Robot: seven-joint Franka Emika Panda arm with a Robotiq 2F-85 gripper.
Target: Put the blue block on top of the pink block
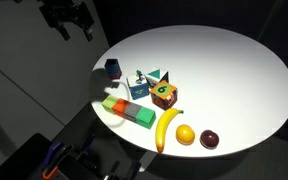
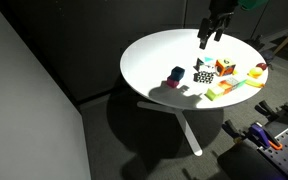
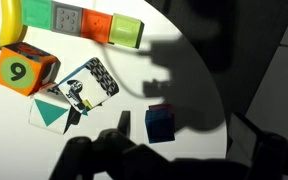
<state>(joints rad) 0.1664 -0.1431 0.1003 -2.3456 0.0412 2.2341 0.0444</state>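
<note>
The gripper (image 1: 72, 26) hangs in the air above the rim of the round white bench (image 1: 224, 70), touching nothing. Its fingers (image 1: 85, 30) stand wide apart and hold nothing; in an exterior view the gripper (image 2: 211, 39) shows two separate prongs pointing down.

The blue block (image 1: 112, 68) sits on top of a pink block close to the edge on the gripper's side, apart from the other pieces. It also shows in an exterior view (image 2: 176, 73), and in the wrist view (image 3: 160, 123) it lies in shadow just beside a dark fingertip, not touched by it.

Further in from that edge is a tight cluster: a blue-and-white pictured block (image 1: 141, 85), a teal triangular block (image 1: 155, 77) and an orange numbered cube (image 1: 165, 92). The wrist view shows a 9 on the cube (image 3: 24, 72).

A row of coloured blocks (image 1: 127, 110) lies end to end near the bench edge closest to the camera in that exterior view. Beside the far end of the row lies a banana (image 1: 168, 127), then a small yellow round fruit (image 1: 186, 134) and a dark red round fruit (image 1: 210, 139), all near that same edge.
</note>
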